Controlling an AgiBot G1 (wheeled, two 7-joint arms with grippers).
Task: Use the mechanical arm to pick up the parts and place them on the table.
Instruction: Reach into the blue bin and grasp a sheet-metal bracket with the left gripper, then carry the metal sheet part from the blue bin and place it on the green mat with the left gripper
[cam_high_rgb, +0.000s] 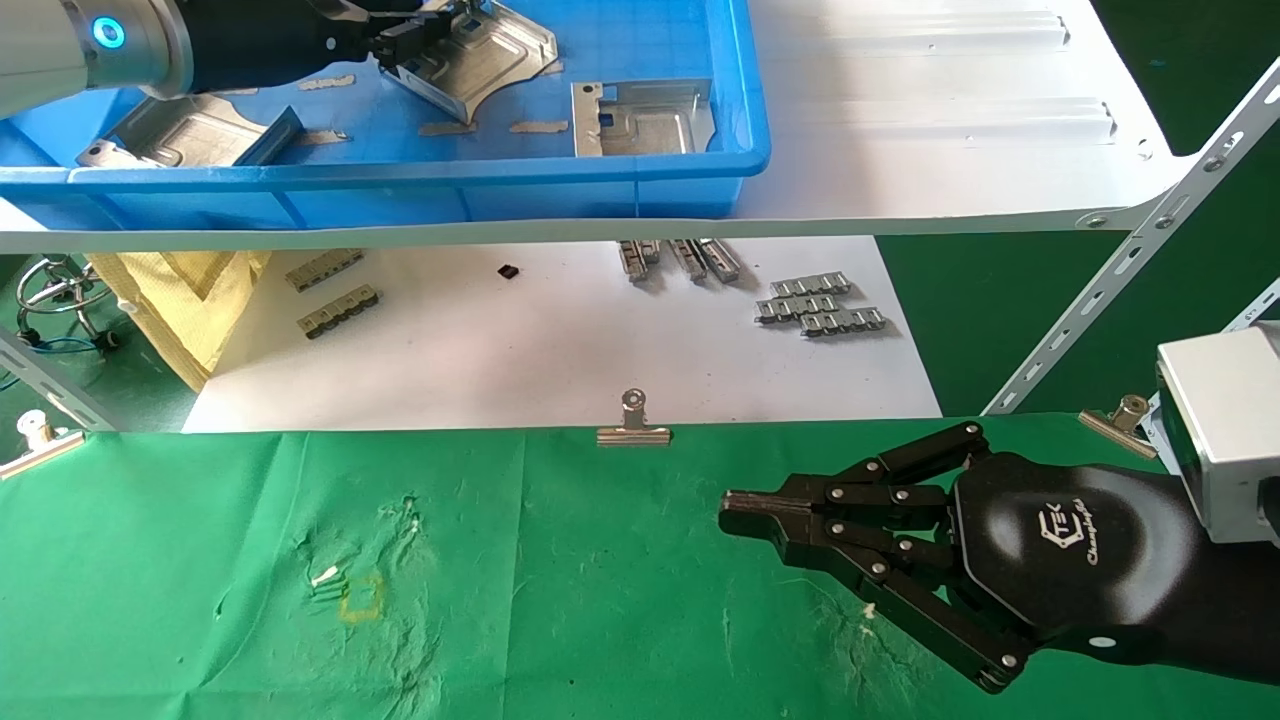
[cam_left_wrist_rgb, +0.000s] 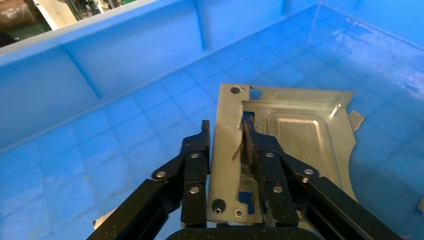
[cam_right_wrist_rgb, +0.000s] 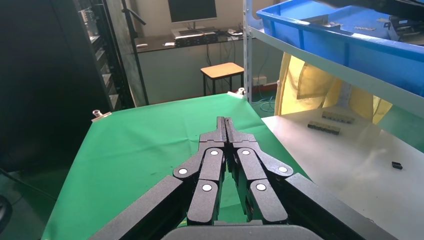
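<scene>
In the blue bin (cam_high_rgb: 400, 178) on the white shelf, my left gripper (cam_high_rgb: 400, 45) (cam_left_wrist_rgb: 225, 127) is open around the upright edge flange of one silver part (cam_high_rgb: 500, 55) (cam_left_wrist_rgb: 300, 135), which sits tilted. Two more parts (cam_high_rgb: 645, 118) (cam_high_rgb: 185, 135) lie flat on the bin floor, one near the front wall, one at the left. The table (cam_high_rgb: 550, 580) in green cloth lies below, in front. My right gripper (cam_high_rgb: 728, 505) (cam_right_wrist_rgb: 225, 120), black palm with white logo, hovers shut and empty over the table's right side.
The white shelf (cam_high_rgb: 950, 100) overhangs a white sheet (cam_high_rgb: 550, 340) carrying grey chain-like link strips (cam_high_rgb: 820, 305). Binder clips (cam_high_rgb: 633, 425) pin the cloth's far edge. A slanted shelf brace (cam_high_rgb: 1120, 280) stands at the right. A yellow square mark (cam_high_rgb: 360, 598) is on the cloth's left.
</scene>
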